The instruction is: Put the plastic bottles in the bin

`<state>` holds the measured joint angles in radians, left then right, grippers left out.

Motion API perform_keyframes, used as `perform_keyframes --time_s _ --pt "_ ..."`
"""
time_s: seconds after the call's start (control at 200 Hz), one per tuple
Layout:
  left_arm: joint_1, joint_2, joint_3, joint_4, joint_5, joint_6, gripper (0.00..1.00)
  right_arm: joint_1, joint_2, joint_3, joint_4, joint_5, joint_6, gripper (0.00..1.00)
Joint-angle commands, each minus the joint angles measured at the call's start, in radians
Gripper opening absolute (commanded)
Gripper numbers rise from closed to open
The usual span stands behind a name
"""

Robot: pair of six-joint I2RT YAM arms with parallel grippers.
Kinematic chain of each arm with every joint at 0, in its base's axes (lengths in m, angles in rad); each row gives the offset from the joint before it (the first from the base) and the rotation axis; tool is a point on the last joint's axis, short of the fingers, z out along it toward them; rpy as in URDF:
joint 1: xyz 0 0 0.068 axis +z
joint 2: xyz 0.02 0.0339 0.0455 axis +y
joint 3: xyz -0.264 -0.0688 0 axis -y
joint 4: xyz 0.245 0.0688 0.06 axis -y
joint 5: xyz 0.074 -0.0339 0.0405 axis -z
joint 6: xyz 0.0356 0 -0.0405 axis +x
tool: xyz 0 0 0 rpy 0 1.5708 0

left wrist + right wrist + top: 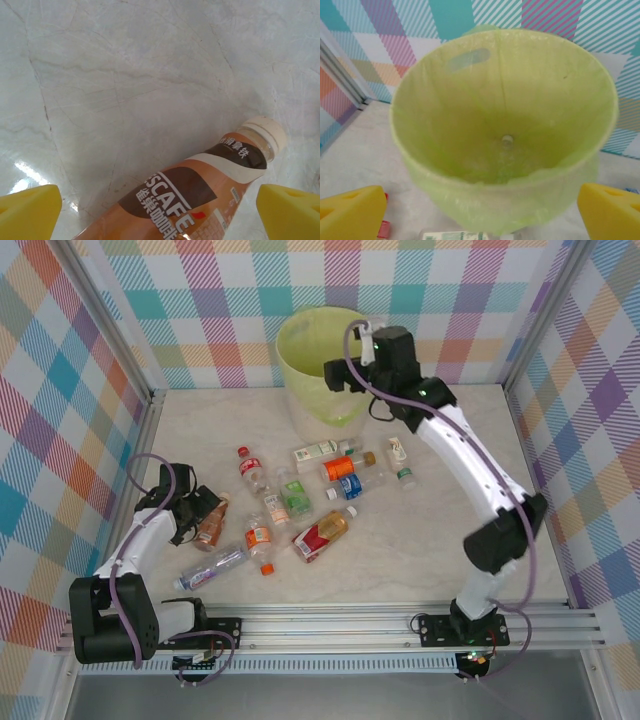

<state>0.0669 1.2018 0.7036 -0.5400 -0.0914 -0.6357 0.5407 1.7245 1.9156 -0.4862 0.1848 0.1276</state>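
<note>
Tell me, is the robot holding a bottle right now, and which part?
Nothing is held. The left gripper is open, a finger on each side of the brown coffee bottle. The right gripper is open by the bin.

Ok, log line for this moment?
left gripper: open, straddling coffee bottle | right gripper: open at bin | other bottles: on table

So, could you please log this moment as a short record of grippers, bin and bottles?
left gripper: open, astride the Nescafe bottle lying on the table
right gripper: open, empty, at the bin mouth
bin: upright at the table's back, lined with a yellow-green bag
other bottles: about a dozen, lying loose mid-table
</note>
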Motion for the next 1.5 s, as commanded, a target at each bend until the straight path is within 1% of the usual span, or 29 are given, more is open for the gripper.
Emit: perform_keyframes --time_s 0.0,0.04,0.12,0.165,0.255,0.345,0.4,0.475,0.53,0.615,0.67,0.75,0.82,0.91,1.01,1.075,1.165,1.29,1.495 --pt "-0.011 -0.020 -0.023 -0.028 -0.001 0.001 1.00 0.004 -0.187 -0.216 0.171 -0.074 0.060 1.00" --pt "-0.021 -0.018 -0.021 -0.036 -0.008 0.001 1.00 0.005 -0.258 -0.307 0.214 -0.086 0.071 1.00" --pt "-0.059 -0.014 -0.019 -0.049 -0.055 -0.008 1.00 0.004 -0.386 -0.482 0.299 -0.091 0.107 1.00" --pt "-0.075 -0.009 -0.024 -0.041 -0.058 -0.008 1.00 0.004 -0.455 -0.574 0.347 -0.088 0.141 1.00" --pt "-0.110 0.014 -0.025 -0.038 -0.056 -0.008 1.00 0.004 -0.569 -0.713 0.398 -0.106 0.187 1.00" --pt "-0.140 0.041 -0.011 -0.057 -0.066 0.010 1.00 0.004 -0.676 -0.841 0.439 -0.083 0.236 1.00" --pt "-0.148 0.061 -0.005 -0.067 -0.047 0.018 1.00 0.005 -0.733 -0.923 0.472 -0.049 0.260 1.00" --pt "-0.164 0.090 -0.012 -0.052 0.019 0.018 1.00 0.004 -0.785 -1.001 0.494 -0.007 0.272 1.00" --pt "-0.184 0.114 -0.017 -0.045 0.033 0.018 1.00 0.004 -0.802 -1.017 0.473 0.002 0.270 1.00" --pt "-0.212 0.146 -0.014 -0.056 0.014 0.022 1.00 0.004 -0.806 -1.017 0.436 -0.010 0.262 1.00" --pt "-0.215 0.157 -0.015 -0.059 0.003 0.020 1.00 0.004 -0.801 -1.021 0.428 -0.018 0.259 1.00" --pt "-0.216 0.158 -0.025 -0.046 0.011 0.020 0.96 0.004 -0.780 -1.021 0.421 -0.026 0.256 1.00" --pt "-0.216 0.155 -0.032 -0.028 0.012 0.020 0.96 0.005 -0.760 -1.017 0.422 -0.045 0.256 1.00" --pt "-0.216 0.153 -0.042 0.005 0.015 0.020 0.93 0.004 -0.733 -1.011 0.431 -0.078 0.256 1.00" --pt "-0.216 0.174 -0.045 0.040 0.018 0.022 0.86 0.004 -0.712 -1.005 0.436 -0.100 0.260 1.00" --pt "-0.216 0.188 -0.028 0.031 0.008 0.031 0.79 0.004 -0.709 -1.004 0.432 -0.100 0.261 1.00" --pt "-0.217 0.181 -0.008 0.020 -0.016 0.037 0.72 0.004 -0.714 -1.010 0.424 -0.097 0.264 1.00" --pt "-0.216 0.131 -0.005 0.038 -0.047 0.033 0.65 0.004 -0.729 -1.036 0.433 -0.066 0.282 1.00" --pt "-0.216 0.017 -0.039 0.146 -0.024 0.028 0.57 0.004 -0.753 -1.091 0.487 0.030 0.350 1.00"
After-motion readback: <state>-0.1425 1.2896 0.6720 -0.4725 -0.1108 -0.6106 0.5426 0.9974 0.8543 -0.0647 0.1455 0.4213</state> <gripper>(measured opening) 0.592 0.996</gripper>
